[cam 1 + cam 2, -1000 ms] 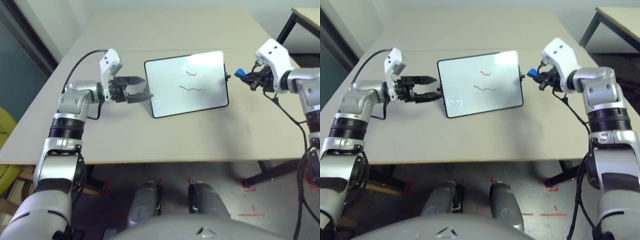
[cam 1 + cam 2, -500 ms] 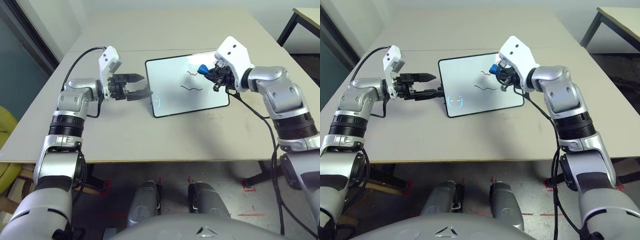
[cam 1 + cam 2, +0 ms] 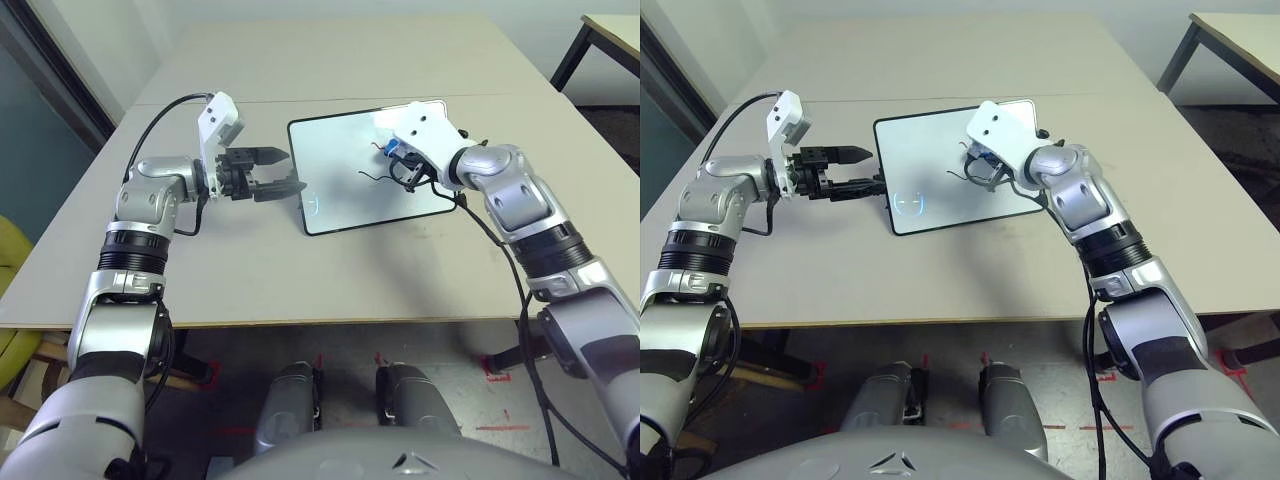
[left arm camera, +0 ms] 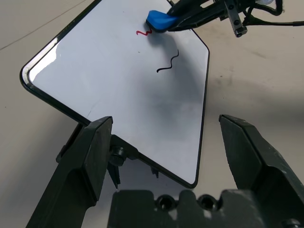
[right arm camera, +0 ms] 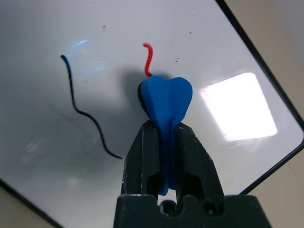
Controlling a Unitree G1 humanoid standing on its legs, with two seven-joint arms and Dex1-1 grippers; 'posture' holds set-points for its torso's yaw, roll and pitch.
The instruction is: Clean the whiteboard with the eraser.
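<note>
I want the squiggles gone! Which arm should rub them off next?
The right. Its gripper already holds the eraser, right at the red squiggle on the whiteboard. The left gripper is open at the board's edge.

My right gripper [image 5: 165, 142] clamped on the eraser [image 5: 166, 107] over the whiteboard [image 3: 340, 200], crowding its far right part, my left gripper [image 4: 173, 156] spread wide at the board's left edge, blocking that side, bare table [image 3: 330, 275] near me and beyond the board's far edge
</note>
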